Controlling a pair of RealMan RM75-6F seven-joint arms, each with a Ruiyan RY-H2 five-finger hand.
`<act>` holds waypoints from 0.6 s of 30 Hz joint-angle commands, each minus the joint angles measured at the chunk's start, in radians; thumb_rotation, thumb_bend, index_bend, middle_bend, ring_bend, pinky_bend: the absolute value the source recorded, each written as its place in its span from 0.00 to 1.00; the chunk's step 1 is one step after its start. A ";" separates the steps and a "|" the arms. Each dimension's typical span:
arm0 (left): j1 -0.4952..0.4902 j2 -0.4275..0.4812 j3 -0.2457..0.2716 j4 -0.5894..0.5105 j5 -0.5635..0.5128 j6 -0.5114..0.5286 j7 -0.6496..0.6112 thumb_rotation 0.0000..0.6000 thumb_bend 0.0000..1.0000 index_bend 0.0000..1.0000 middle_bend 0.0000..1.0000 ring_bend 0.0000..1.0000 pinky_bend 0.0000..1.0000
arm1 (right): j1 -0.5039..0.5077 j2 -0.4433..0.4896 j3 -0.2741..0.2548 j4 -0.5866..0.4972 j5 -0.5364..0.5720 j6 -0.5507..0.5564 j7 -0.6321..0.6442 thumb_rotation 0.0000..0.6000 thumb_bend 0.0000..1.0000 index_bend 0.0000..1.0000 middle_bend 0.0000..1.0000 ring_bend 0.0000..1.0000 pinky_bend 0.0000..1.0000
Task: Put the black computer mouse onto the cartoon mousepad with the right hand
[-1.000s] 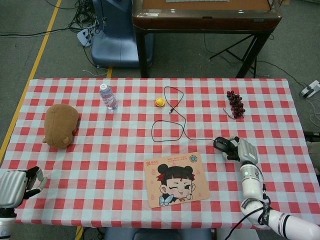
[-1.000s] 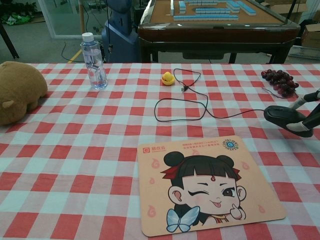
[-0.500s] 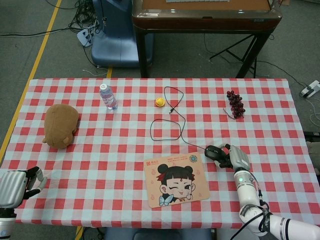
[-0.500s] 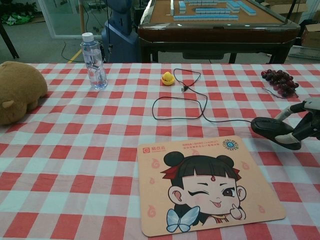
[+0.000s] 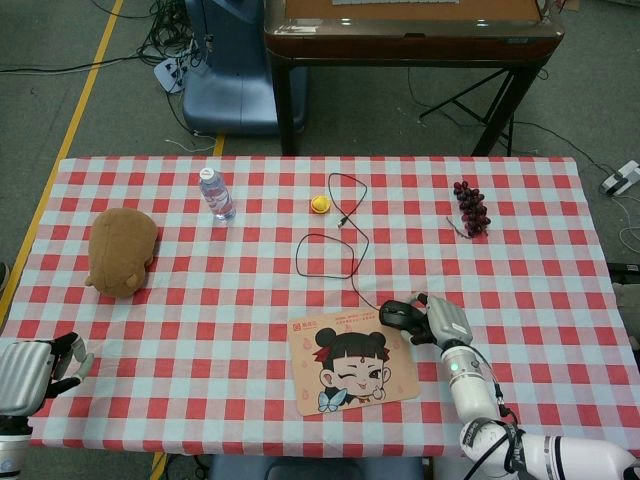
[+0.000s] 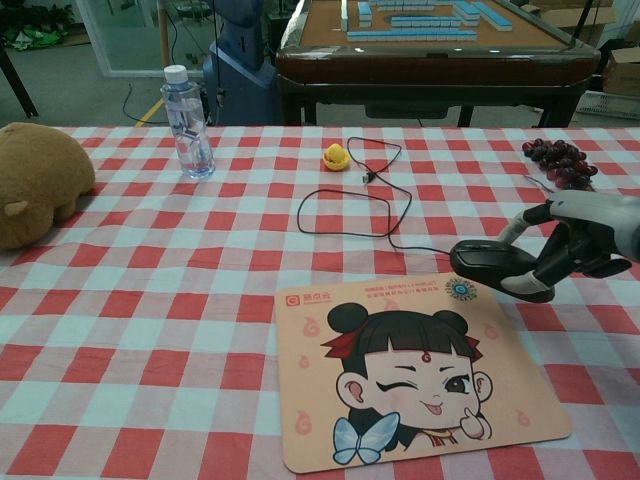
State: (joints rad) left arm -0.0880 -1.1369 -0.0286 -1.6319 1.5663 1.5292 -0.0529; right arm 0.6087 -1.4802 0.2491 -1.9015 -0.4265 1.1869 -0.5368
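Observation:
My right hand grips the black computer mouse and holds it just above the top right corner of the cartoon mousepad. The mouse's black cable trails back across the cloth in a loop. The mousepad, printed with a winking girl's face, lies flat near the table's front edge. My left hand hangs at the front left corner of the table, its fingers apart and holding nothing.
A brown plush toy lies at the left. A water bottle, a small yellow toy and a bunch of dark grapes sit further back. A mahjong table stands behind.
My right hand has carried the mouse leftward from the right side of the table to the mousepad's top right corner. The cable loop has slid left with it. The left hand has stayed still.

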 commanded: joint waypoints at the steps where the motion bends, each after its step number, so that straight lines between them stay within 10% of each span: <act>1: 0.001 0.001 0.000 0.000 0.000 0.002 -0.003 1.00 0.57 0.55 0.90 0.82 1.00 | 0.022 -0.023 -0.012 -0.017 0.005 0.029 -0.032 1.00 0.29 0.43 1.00 1.00 1.00; 18: 0.002 0.008 -0.004 -0.001 -0.006 0.003 -0.019 1.00 0.57 0.55 0.90 0.82 1.00 | 0.047 -0.150 -0.119 0.033 -0.161 0.148 -0.139 1.00 0.29 0.43 1.00 1.00 1.00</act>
State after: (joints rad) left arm -0.0862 -1.1293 -0.0322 -1.6324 1.5607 1.5328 -0.0722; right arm 0.6560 -1.6219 0.1369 -1.8761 -0.5769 1.3284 -0.6687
